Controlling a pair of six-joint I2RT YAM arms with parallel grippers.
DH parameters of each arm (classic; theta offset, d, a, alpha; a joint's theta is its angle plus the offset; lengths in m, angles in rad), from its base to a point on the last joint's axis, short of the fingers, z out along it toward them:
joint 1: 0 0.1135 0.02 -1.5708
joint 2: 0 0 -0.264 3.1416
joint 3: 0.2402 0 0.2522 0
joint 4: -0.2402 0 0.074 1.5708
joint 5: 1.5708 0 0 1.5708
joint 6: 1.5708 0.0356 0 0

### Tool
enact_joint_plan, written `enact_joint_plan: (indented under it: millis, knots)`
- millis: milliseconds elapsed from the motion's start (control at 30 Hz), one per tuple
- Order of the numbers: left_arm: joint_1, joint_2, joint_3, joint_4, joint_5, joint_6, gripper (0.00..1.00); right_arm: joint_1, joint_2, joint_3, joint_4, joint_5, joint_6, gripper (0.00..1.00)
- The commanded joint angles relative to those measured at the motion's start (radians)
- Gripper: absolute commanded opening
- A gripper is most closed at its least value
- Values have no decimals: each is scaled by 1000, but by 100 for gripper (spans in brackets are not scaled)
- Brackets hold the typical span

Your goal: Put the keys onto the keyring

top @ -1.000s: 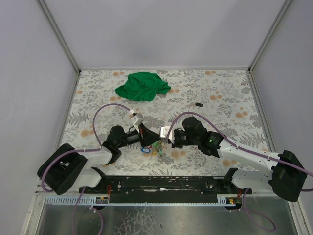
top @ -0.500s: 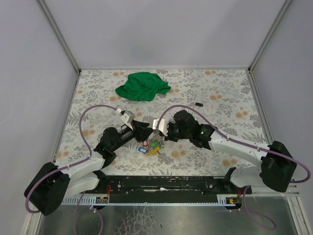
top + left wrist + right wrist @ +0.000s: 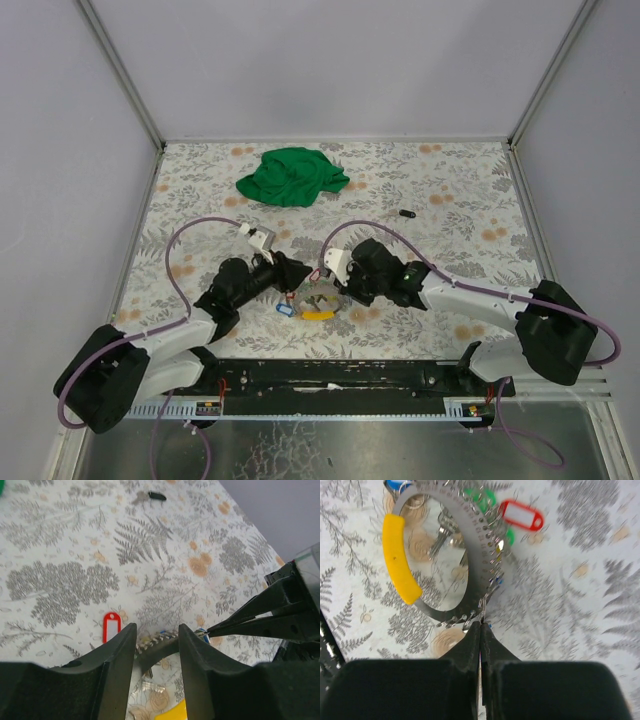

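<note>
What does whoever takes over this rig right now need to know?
Left tool: open, fingers clear of the keyring.
Right tool: shut, tips at the ring's near rim; I cannot tell whether it pinches it.
Things: keyring held up off the table between the two tools, keys bunched in and around it, red-tagged key just outside the rim.
Done: unclear; I cannot tell which keys are actually threaded.
Left: check each key and thread any loose one, probably the red-tagged key first.
</note>
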Motion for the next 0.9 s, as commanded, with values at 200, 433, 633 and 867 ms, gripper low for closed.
enact_joint_plan:
  millis: [200, 433, 633, 867]
  knots:
    - [-117, 97, 23, -74, 37, -108, 36, 3, -60, -79, 6, -98, 275, 0]
    - [-182, 217, 38, -84, 25, -161, 36, 4, 50, -51, -27, -34, 442, 0]
    - [-193, 302, 79, -186, -23, -157, 36, 3, 23, -63, -13, -60, 480, 19]
    - [-137, 396, 185, -324, -121, -77, 35, 3, -69, -88, 7, 68, 483, 35]
